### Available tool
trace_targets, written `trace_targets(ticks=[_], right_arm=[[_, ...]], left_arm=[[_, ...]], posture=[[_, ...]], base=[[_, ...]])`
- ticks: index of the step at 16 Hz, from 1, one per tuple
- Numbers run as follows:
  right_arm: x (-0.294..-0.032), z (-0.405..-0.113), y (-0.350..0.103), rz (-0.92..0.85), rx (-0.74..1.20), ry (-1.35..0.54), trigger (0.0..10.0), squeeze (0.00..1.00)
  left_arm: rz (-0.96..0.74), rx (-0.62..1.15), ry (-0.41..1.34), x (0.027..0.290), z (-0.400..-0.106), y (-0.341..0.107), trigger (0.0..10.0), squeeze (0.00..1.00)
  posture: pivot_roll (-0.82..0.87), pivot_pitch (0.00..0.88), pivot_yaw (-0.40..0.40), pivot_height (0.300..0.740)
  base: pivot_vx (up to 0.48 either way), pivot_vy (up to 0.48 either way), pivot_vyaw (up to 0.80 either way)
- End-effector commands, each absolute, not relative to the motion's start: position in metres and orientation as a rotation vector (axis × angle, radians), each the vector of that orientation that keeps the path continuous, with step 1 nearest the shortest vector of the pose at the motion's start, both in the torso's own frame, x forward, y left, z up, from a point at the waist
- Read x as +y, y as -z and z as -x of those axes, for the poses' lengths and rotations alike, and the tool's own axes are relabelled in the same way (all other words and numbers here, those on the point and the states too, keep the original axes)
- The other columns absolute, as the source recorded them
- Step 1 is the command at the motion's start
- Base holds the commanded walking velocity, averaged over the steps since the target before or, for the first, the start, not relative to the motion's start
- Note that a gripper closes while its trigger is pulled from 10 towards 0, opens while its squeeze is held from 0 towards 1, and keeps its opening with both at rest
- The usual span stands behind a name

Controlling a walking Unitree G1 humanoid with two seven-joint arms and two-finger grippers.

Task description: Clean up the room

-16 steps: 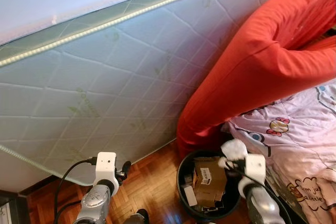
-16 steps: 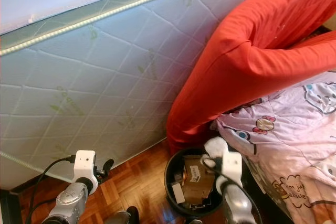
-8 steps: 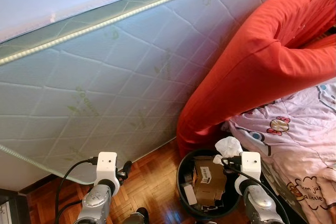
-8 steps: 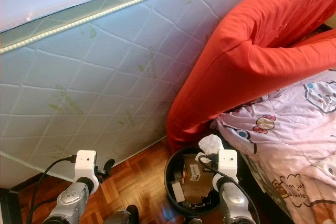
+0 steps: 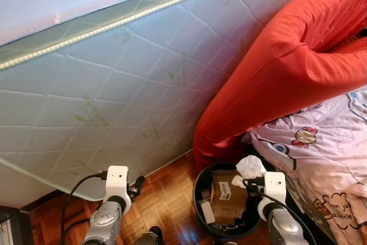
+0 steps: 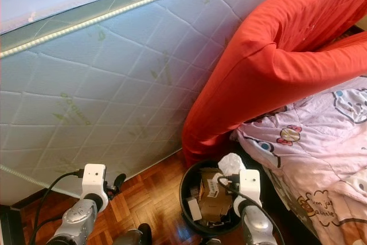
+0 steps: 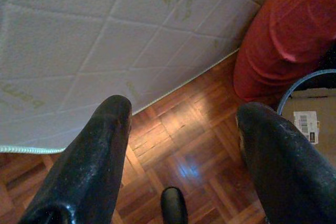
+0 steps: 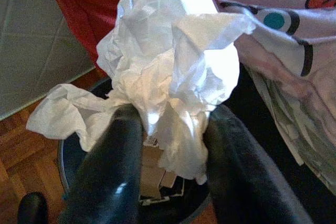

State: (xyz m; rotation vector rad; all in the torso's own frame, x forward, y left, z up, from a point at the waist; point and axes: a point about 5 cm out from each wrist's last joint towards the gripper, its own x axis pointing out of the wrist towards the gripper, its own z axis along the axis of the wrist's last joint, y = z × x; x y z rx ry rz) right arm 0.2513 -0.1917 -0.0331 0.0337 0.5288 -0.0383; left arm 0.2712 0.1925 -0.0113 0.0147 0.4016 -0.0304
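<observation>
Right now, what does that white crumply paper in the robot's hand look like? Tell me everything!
The crumpled white tissue paper is thin, wrinkled and bunched into a loose wad with one flap hanging off to the side. The right gripper pinches it between two black fingers, holding it over the black trash bin, beside the pink bedsheet.

Label print (image 5: 225, 187) on the bin's cardboard too small to read

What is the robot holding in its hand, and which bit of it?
The right hand pinches a crumpled white tissue by its lower end, above the black trash bin. The left hand is open, holding nothing.
</observation>
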Motion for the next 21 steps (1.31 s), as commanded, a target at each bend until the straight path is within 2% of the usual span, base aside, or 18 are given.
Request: trace_targets(ticks=[1,6,7,8,9,11,12,14,15,16,21], right_arm=[[-0.192,-0.239,0.043,-0.036,0.586,0.04,10.0,1.0],[-0.193,-0.235,0.047,-0.016,0.623,0.048,10.0,1.0],[-0.194,-0.235,0.047,-0.014,0.626,0.048,10.0,0.8],[-0.193,-0.234,0.047,-0.014,0.627,0.047,10.0,0.49],[-0.194,-0.233,0.049,-0.009,0.638,0.047,10.0,0.0],[-0.194,-0.231,0.051,-0.013,0.655,0.048,10.0,0.0],[-0.193,-0.23,0.051,-0.018,0.654,0.046,10.0,1.0],[-0.194,-0.23,0.051,-0.01,0.66,0.051,10.0,1.0],[-0.195,-0.228,0.053,0.009,0.675,0.061,10.0,0.92],[-0.196,-0.227,0.054,0.025,0.687,0.06,10.0,0.0],[-0.196,-0.224,0.056,0.033,0.718,0.07,10.0,0.0]], left_arm=[[-0.002,0.451,0.015,0.196,-0.263,0.02,10.0,0.0],[-0.002,0.456,0.016,0.195,-0.262,0.02,10.0,0.0],[-0.002,0.455,0.017,0.195,-0.262,0.02,10.0,0.0],[-0.002,0.455,0.016,0.195,-0.262,0.02,10.0,0.0],[-0.002,0.455,0.015,0.195,-0.262,0.02,10.0,0.0],[-0.001,0.456,0.014,0.196,-0.262,0.021,10.0,0.0],[-0.002,0.457,0.013,0.196,-0.262,0.021,10.0,0.0],[-0.001,0.457,0.012,0.196,-0.262,0.021,10.0,0.0],[-0.001,0.458,0.012,0.196,-0.262,0.021,10.0,0.0],[-0.001,0.458,0.011,0.196,-0.261,0.021,10.0,0.0],[-0.002,0.456,0.012,0.197,-0.262,0.02,10.0,0.0]], posture=[[0.11,0.233,0.002,0.74],[0.11,0.231,0.003,0.74],[0.11,0.231,0.003,0.74],[0.11,0.231,0.003,0.74],[0.11,0.232,0.004,0.74],[0.12,0.234,0.004,0.74],[0.12,0.234,0.004,0.74],[0.12,0.234,0.004,0.74],[0.12,0.234,0.004,0.74],[0.12,0.234,0.004,0.74],[0.12,0.235,0.006,0.74]], base=[[0.0,0.0,0.0],[0.0,0.0,0.0],[0.0,0.0,0.0],[0.0,0.0,0.0],[0.0,0.0,0.0],[0.0,0.0,0.0],[0.0,0.0,0.0],[0.0,0.0,0.0],[0.0,0.0,0.0],[0.0,0.0,0.0],[0.0,0.0,0.0]])
